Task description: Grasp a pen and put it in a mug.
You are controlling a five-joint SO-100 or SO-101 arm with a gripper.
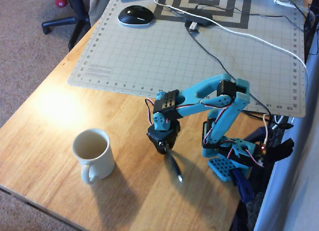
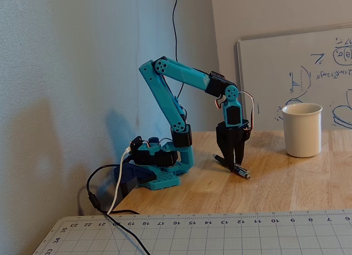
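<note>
Cutting mat (image 2: 220,233): nearest in the fixed view, grey with a ruled grid, lying on the wooden table (image 1: 60,116); a black cable (image 2: 110,216) and a white one run over its edge toward the arm's base.
Arm base (image 2: 159,167): teal, at the table edge; the links rise, fold over and come down to the wrist.
Gripper (image 2: 235,162): pointing straight down at the tabletop, its black fingers narrowed around the pen (they seem to touch the barrel on both sides, so I read it as clamped).
Pen (image 1: 174,167): dark and slim, held between the gripper's fingertips; in the fixed view it (image 2: 226,162) slants across the fingers, silvery end (image 2: 246,176) toward the camera side.
Mug (image 1: 93,154): cream-white, upright, mouth open, handle turned toward the table's near edge in the overhead view; it stands well apart from the pen, with bare wood between them.
Mug, fixed view (image 2: 302,129): right of the gripper and further back.
Far things: a black computer mouse (image 1: 135,15) on the mat's far end; a whiteboard (image 2: 286,73) with blue writing leans against the wall behind the mug.
</note>
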